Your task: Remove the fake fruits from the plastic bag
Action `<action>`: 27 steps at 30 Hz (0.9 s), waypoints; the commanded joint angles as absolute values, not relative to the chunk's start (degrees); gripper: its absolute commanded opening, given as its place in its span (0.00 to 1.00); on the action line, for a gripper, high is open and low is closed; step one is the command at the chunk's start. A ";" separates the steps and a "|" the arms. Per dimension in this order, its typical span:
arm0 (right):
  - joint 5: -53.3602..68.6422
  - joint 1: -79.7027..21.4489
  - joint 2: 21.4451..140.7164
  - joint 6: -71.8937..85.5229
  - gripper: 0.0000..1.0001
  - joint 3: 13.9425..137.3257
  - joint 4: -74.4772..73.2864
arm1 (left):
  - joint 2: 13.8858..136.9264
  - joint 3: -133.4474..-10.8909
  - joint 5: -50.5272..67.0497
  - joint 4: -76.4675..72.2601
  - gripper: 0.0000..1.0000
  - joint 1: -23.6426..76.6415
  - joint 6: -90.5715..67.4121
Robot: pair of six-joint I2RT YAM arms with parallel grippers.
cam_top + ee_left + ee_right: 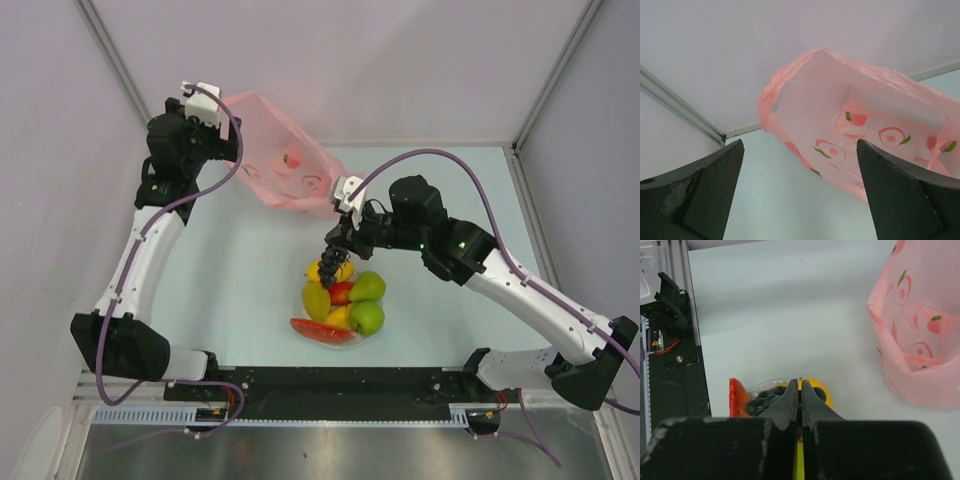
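Observation:
The pink plastic bag (285, 165) stands crumpled at the back left, its mouth toward my left gripper; it also shows in the left wrist view (860, 135) and the right wrist view (917, 335). My left gripper (215, 122) (800, 145) is open and empty just short of the bag. My right gripper (340, 236) (800, 382) is shut on the dark purple grape bunch (330, 262) (765, 400), which hangs just above the pile of fruits. Below lie a yellow-orange mango (343, 270), a red mango (342, 292), two green pears (367, 287), and a watermelon slice (322, 331) (737, 397).
The fruits sit in a shallow round bowl (375, 335) at the table's middle front. The black base rail (320, 390) runs along the near edge. Grey walls close in the back and sides.

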State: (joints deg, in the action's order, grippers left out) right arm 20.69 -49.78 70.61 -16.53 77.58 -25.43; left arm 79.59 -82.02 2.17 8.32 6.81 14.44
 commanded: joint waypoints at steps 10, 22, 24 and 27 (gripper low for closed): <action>23.29 -52.03 70.84 -11.52 0.00 73.48 -23.91 | 69.88 -74.10 4.21 8.61 1.00 5.71 12.31; 23.73 -52.91 71.89 -9.06 0.00 69.26 -22.86 | 66.62 -70.93 5.71 9.14 1.00 3.78 11.16; 23.99 -52.91 72.24 -8.70 0.00 68.91 -22.76 | 66.36 -70.31 5.80 8.88 1.00 3.43 10.99; 24.26 -52.91 72.86 -8.88 0.00 68.91 -22.68 | 66.09 -69.70 6.24 8.62 1.00 2.99 10.37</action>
